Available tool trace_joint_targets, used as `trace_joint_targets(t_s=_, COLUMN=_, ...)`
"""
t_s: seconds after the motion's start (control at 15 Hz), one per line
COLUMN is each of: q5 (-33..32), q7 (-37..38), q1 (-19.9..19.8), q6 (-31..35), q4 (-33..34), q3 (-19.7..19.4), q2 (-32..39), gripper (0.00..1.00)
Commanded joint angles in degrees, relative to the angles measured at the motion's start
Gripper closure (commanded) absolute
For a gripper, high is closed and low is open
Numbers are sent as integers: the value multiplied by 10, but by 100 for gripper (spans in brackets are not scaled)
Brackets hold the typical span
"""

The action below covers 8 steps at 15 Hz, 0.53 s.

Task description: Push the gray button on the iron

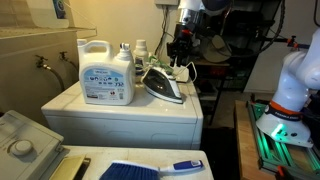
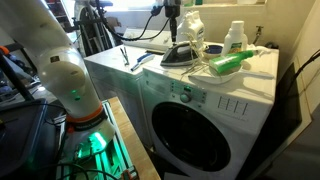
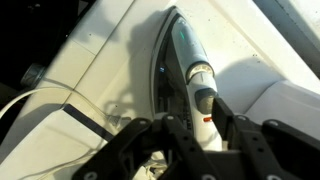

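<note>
The fingers (image 3: 232, 135) stand partly apart and clamp nothing; in the wrist view the near end of the iron (image 3: 185, 50) shows through the gap between them. The gray button (image 3: 204, 98) sits on the handle just beyond the fingertips, almost dead ahead. The iron's long axis runs straight away from the fingers, nose at the far end. My guess is that a short push forward and down would land on the button. In an exterior view the gripper (image 1: 180, 58) hangs just over the iron's handle end. The iron stands on the white washer (image 1: 150, 108), near its edge, just beside the jug (image 1: 107, 75), in a cluttered laundry room
</note>
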Motion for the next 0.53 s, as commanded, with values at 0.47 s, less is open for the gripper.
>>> trace_joint_targets(t_s=0.47, q5=-17, q7=54, q1=19, q6=5, q4=49, q3=-3, q2=67, gripper=100)
